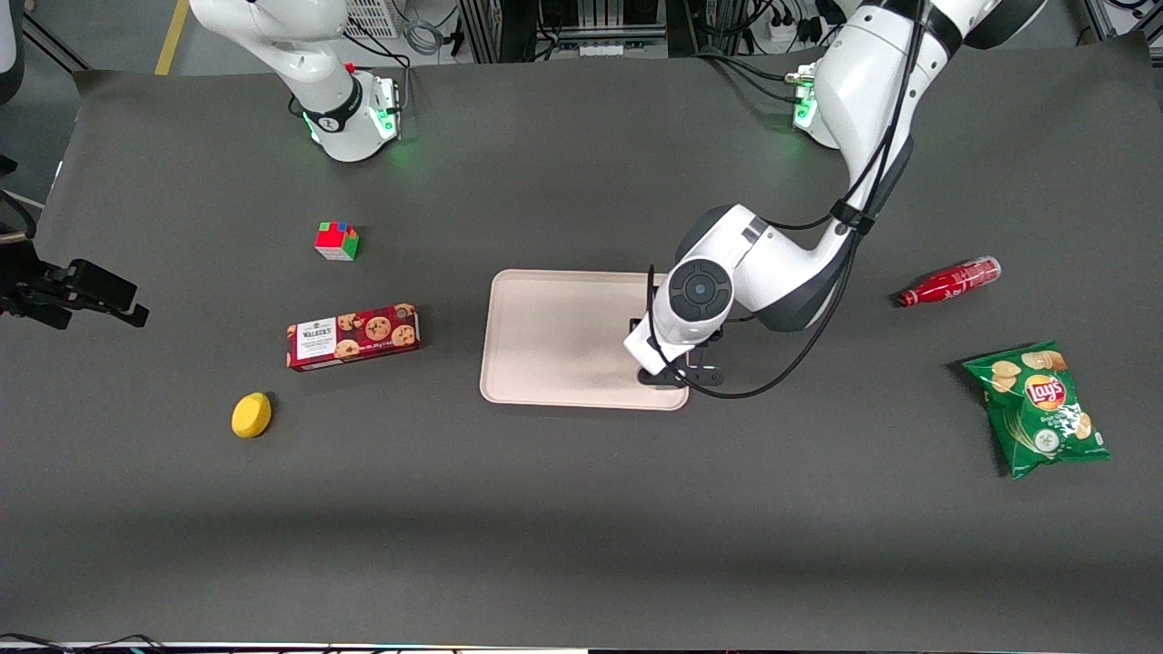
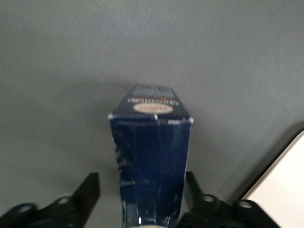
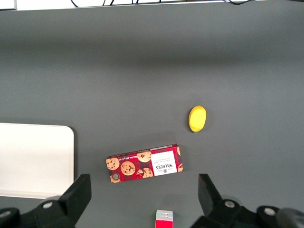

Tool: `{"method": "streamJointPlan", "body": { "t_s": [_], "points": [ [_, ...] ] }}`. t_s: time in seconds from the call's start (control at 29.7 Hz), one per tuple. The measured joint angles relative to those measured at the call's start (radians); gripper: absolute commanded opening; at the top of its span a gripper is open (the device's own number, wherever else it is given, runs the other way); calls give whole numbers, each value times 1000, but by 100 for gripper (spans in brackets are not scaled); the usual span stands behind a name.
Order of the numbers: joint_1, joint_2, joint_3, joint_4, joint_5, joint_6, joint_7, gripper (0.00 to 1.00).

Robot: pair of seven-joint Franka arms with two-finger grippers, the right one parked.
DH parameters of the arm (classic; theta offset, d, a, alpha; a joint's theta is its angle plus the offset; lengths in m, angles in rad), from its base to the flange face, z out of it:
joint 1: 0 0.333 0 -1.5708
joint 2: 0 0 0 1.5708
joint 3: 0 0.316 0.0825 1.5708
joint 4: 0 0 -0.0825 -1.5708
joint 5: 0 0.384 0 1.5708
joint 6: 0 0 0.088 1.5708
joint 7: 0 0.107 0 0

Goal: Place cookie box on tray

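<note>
White arm w/ grey joints, black cables, black claw.

The white arm's wrist covers part of the black two-finger hand and one corner of the pale pink-beige rectangular tray in the front view, and the dark navy blue cookie box is hidden there altogether. In the left wrist view the box's lower end runs off the frame, its printed lettering blurred, perhaps a brand name.

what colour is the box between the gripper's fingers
Dark navy blue cookie box, between the gripper's open fingers; clearest in the left wrist view.
</note>
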Motion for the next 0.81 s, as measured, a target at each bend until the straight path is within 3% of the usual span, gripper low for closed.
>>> {"method": "streamJointPlan", "body": {
  "t_s": [0.3, 0.5, 0.81],
  "points": [
    [18, -102, 40, 44, -11, -141, -1, 100],
    [26, -307, 113, 71, -64, -334, -1, 100],
    [57, -619, 292, 66, -75, -563, 23, 100]
  ]
}}
